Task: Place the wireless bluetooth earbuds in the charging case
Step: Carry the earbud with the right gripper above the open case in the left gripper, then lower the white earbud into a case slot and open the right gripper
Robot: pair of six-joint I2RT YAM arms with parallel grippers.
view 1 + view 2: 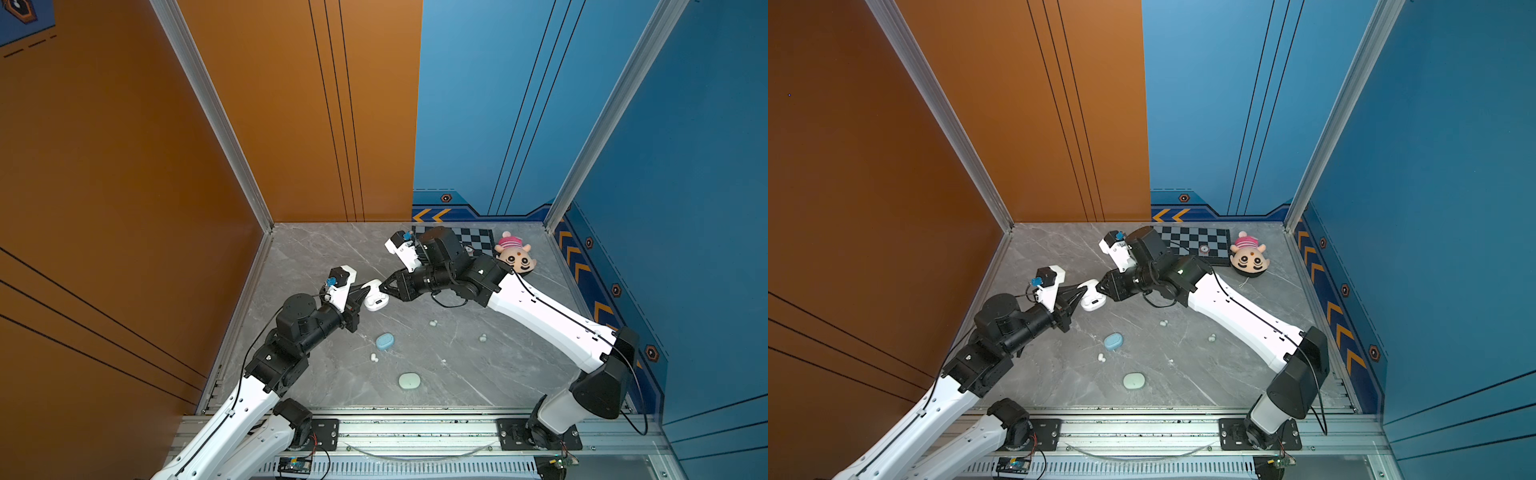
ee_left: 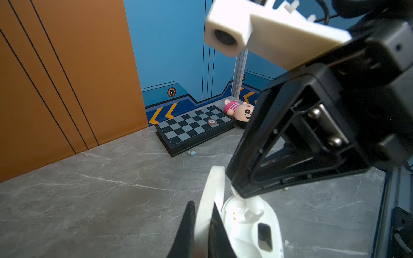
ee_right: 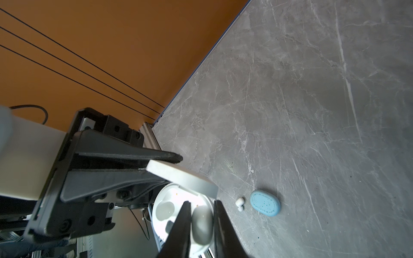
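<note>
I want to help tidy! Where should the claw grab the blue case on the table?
Pinch the blue case across its two long sides, coming straight down. It lies flat, closed and low, so coming in sideways would probably just push it.

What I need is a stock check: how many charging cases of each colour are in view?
White oval plastic charging case, lid open: 1
Pale blue oval plastic charging case, closed: 1
Pale mint green oval plastic charging case, closed: 1
Total: 3
</note>
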